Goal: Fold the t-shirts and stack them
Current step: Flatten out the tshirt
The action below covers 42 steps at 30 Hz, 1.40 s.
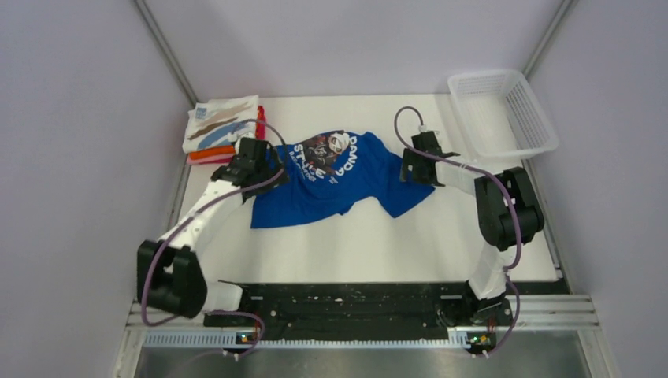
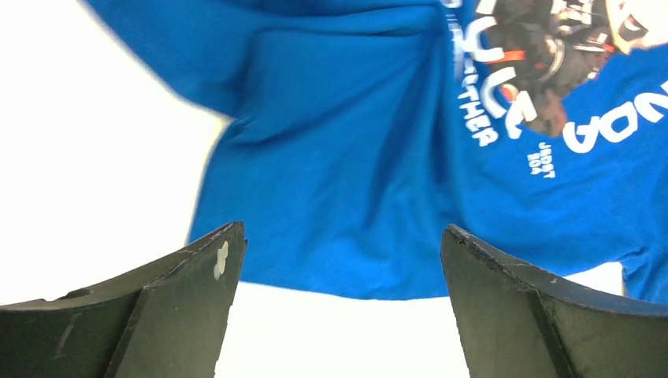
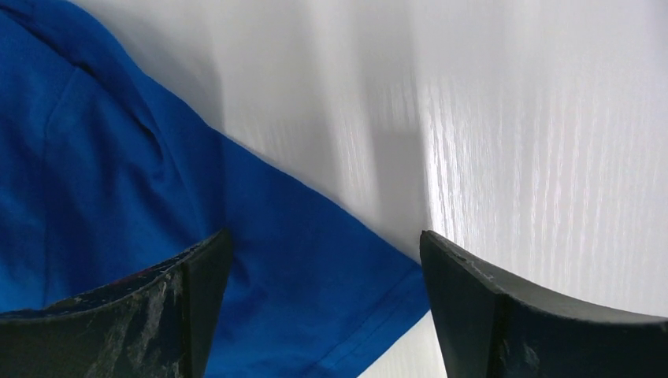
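Royal-blue cloth lies loosely spread, print up, in the middle of the worktop (image 1: 394,244): the blue t-shirt (image 1: 339,185) is the one in hand, not yet folded, with wrinkles running through its body. Left of it and a little farther back sits the folded pile (a white tee (image 1: 223,122) with brown and blue brush-strokes on top, an orange one (image 1: 211,155) beneath, a magenta sliver (image 1: 261,118) at the edge nearest the shirt), probably parked there to leave folding room. The left claw (image 2: 340,232) hangs over the shirt's left side, jaws spread wide with nothing between them. The right claw (image 3: 324,236) is down at the shirt's right edge, where a hemmed corner meets bare worktop, equally wide and empty. One arm on each side suggests, to my eye, matched grips on opposite edges, so the cloth can be drawn flat evenly. Right of the shirt and farther back, well apart, stands a white mesh basket (image 1: 504,110)
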Motion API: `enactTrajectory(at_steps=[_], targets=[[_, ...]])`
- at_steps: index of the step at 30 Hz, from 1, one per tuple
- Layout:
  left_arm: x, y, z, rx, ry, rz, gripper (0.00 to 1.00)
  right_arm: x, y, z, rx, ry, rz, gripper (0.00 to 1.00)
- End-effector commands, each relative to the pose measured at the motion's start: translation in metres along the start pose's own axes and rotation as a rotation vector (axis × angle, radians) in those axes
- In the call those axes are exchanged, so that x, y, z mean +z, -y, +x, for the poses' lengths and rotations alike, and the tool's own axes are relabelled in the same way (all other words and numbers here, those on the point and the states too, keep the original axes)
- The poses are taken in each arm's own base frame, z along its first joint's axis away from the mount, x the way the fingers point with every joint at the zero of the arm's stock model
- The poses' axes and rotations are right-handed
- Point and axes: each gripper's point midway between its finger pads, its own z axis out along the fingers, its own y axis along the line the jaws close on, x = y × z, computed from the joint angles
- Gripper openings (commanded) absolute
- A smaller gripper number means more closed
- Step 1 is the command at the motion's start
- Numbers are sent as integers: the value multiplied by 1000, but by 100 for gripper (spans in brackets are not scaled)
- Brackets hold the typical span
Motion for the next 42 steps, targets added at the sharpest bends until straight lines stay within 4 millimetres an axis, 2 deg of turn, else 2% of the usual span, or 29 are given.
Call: enactTrajectory(at_steps=[1,3,6,9,14,17,21,26,31,34,35,36,42], targets=[[-39,-80,26,-99,55,-265,98,-17,12,23,38,-39,56,87],[-43,-96,42,-173,45,-289,98,-21,15,24,37,-39,68,87],[-32,-115,69,-255,19,-301,93,-25,16,26,36,-41,80,87],[-19,-117,78,-309,3,-268,86,-28,16,29,29,-43,85,87],[3,-117,78,-326,-10,-273,80,-33,16,34,15,-48,109,87],[11,-109,74,-325,-26,-244,76,-37,21,37,14,-48,136,87],[18,-116,66,-316,1,-264,73,-43,26,39,28,-43,152,87],[34,-113,71,-321,-39,-240,65,-52,23,43,33,-39,140,87],[46,-90,86,-299,-143,-123,36,-55,15,50,29,-47,128,86],[48,-84,99,-303,-184,-82,14,-54,10,54,29,-59,131,86],[48,-85,102,-303,-192,-85,4,-53,8,57,27,-65,133,86],[46,-86,104,-301,-198,-87,0,-52,7,58,28,-67,135,86],[29,-91,98,-282,-146,-91,0,-44,-3,72,32,-103,131,75]])
